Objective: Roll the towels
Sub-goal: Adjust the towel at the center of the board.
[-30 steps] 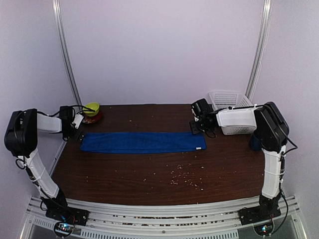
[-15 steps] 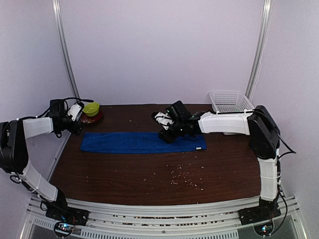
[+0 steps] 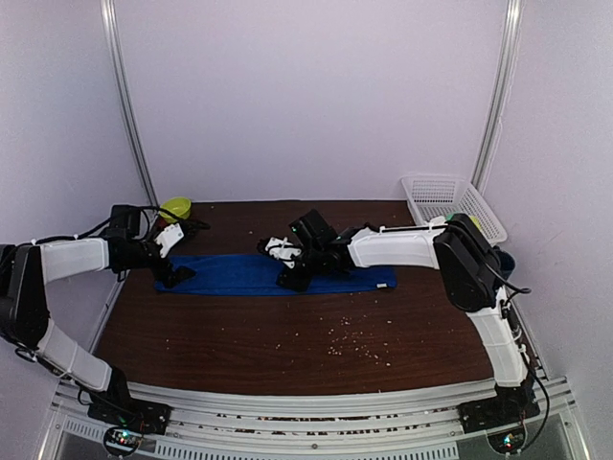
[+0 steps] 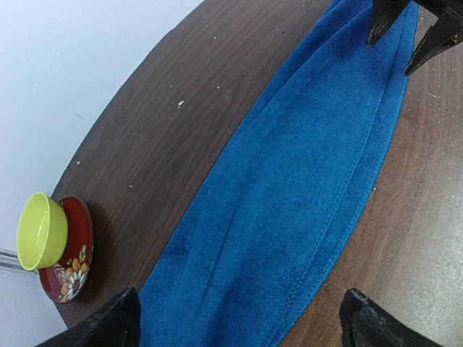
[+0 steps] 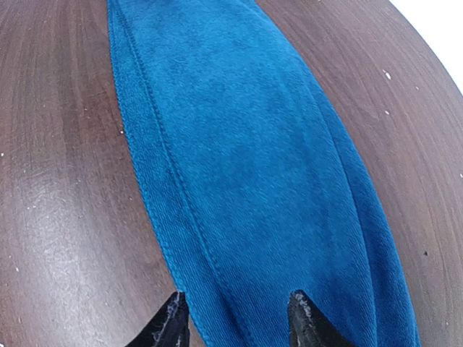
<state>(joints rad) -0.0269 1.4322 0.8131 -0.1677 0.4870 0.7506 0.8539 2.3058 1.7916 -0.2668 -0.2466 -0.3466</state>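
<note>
One desk: dark wood, carrying everything in the scene.
Right arm: stretched in from 3 o'clock, reaching about as far as the towel's middle.
Left arm: comes in from 9 o'clock to the towel's 9 o'clock end.
Blue towel: lies flat and unrolled on the far half of the desk, its long axis running 9 to 3 o'clock. No second towel shows.
Basket: white mesh, at the 2 o'clock corner, well apart from the towel.
Bowl: yellow-green, sitting on a red patterned plate at the 10 o'clock corner. It is near the towel's end but apart from it.
Left fingers: spread wide, one on each side of the towel's end, gripping nothing.
Right fingers: partly apart, tips low over the cloth near one long hem. Nothing looks pinched.
Crumbs: pale specks scattered toward 5 o'clock.
Step in hand: probably lining up on the blue towel, as no turn of the roll is started.
Next move: likely needs a firm pinch on a hem or end, with the cloth kept straight so the roll stays even.
Top view only: both arms, the basket and the towel's full length.
Left wrist only: the plate's pattern, and the right fingers over the middle of the cloth.
Right wrist only: the hem stitching close up.
</note>
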